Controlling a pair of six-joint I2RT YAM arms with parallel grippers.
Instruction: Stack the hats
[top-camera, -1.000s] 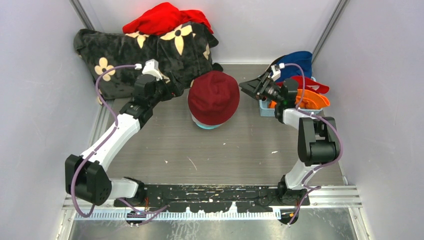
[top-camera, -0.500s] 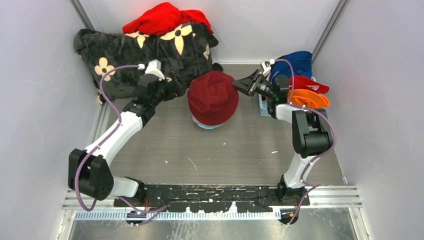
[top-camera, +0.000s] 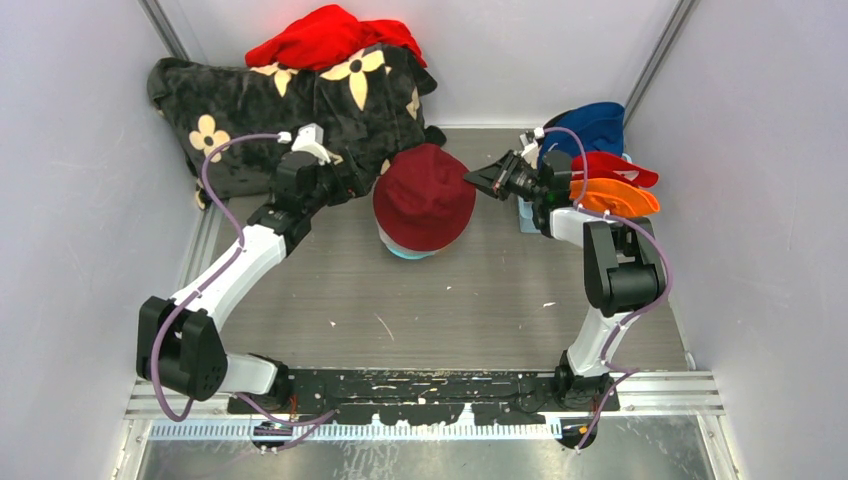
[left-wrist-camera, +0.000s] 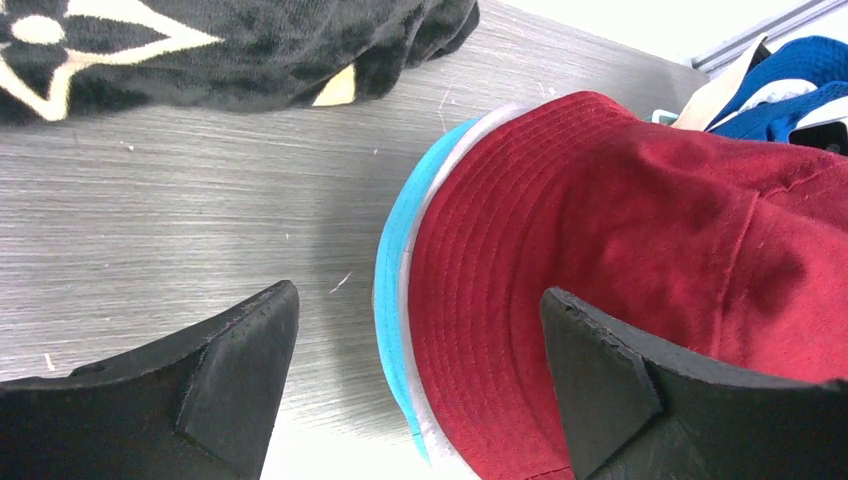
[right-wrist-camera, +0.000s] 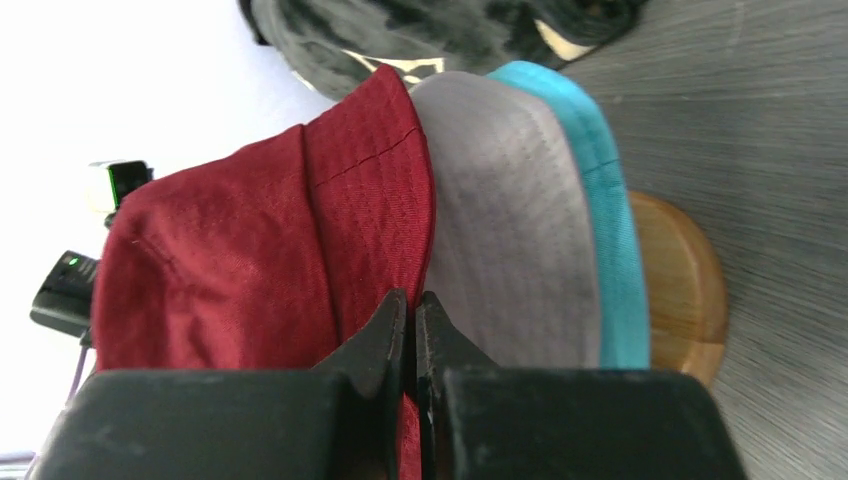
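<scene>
A maroon hat (top-camera: 425, 195) tops a stack over a grey hat (right-wrist-camera: 510, 230) and a teal hat (right-wrist-camera: 610, 200) on a round wooden stand (right-wrist-camera: 680, 280) mid-table. My right gripper (top-camera: 470, 180) is at the stack's right edge, shut on the maroon hat's brim (right-wrist-camera: 380, 200), with red cloth pinched between its fingers. My left gripper (top-camera: 350, 180) stands open at the stack's left side, its fingers either side of the brims' edge (left-wrist-camera: 400, 300) without gripping. Royal blue (top-camera: 595, 125), red (top-camera: 615, 168) and orange (top-camera: 615, 198) hats are piled at the right.
A black blanket with cream flowers (top-camera: 290, 100) lies at the back left, just behind the left gripper, with a bright red cloth heap (top-camera: 330, 40) on it. A light blue bin (top-camera: 528, 215) sits under the right-hand hats. White walls enclose the table.
My right gripper has moved slightly down at the maroon hat's brim and shut on it. The maroon hat has shifted slightly left. The left arm has barely moved.
</scene>
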